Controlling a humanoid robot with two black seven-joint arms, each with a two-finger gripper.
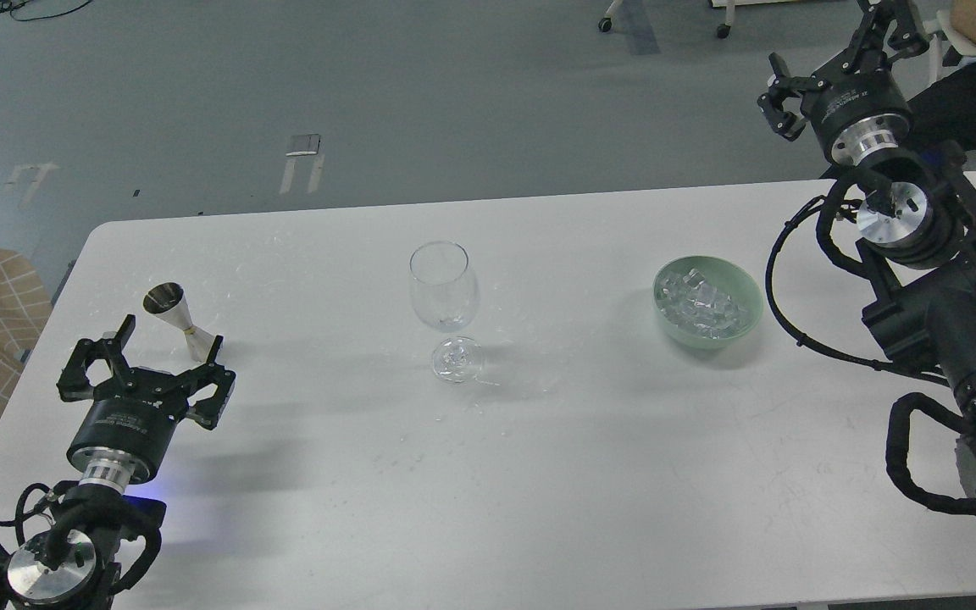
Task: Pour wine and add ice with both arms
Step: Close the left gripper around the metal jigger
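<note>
Right of glass: ice, heaped in bowl.
Left of glass: jigger, left claw just beside it, spread, empty.
Far right, raised: right claw, spread, empty.

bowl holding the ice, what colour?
Pale mint green bowl, with the clear ice heaped inside. Shows best in the head view.

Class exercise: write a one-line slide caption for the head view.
Both arms have open grippers, left gripper near a metal jigger, right gripper raised; empty wine glass and bowl of ice between.
</note>
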